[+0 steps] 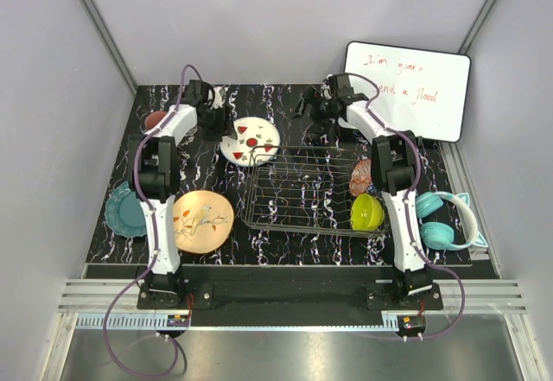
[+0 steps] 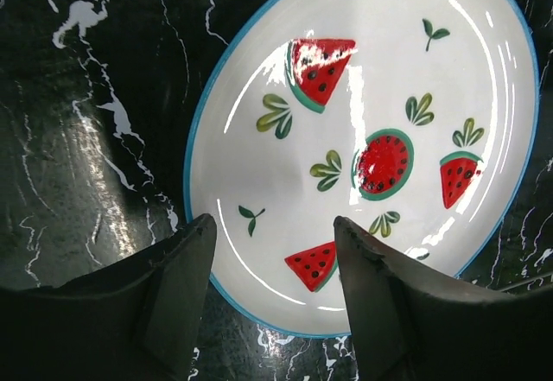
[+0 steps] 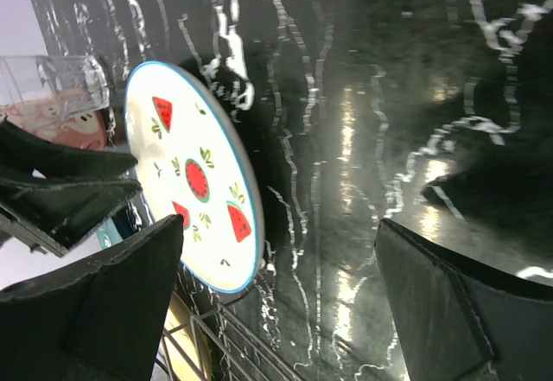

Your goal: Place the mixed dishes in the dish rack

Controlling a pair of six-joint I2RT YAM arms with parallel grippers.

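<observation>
The white plate with red watermelon marks (image 1: pixel 250 141) lies on the black marbled table at the far-left corner of the dark wire dish rack (image 1: pixel 298 193). My left gripper (image 1: pixel 222 124) is open and empty just left of it. In the left wrist view the plate (image 2: pixel 363 130) fills the space beyond the open gripper (image 2: pixel 272 221). My right gripper (image 1: pixel 304 109) is open and empty behind the rack, right of the plate (image 3: pixel 194 178). The lime-green bowl (image 1: pixel 366 212) and red-white patterned bowl (image 1: pixel 362 176) sit at the rack's right end. The peach bird plate (image 1: pixel 202 219) and teal plate (image 1: pixel 125 210) lie at the left.
The pink mug (image 1: pixel 155 120) stands at the far left and the clear glass (image 3: pixel 69 79) behind the left gripper. A whiteboard (image 1: pixel 406 90) leans at the back right. Teal headphones (image 1: pixel 449 221) lie right of the rack. Grey walls enclose the table.
</observation>
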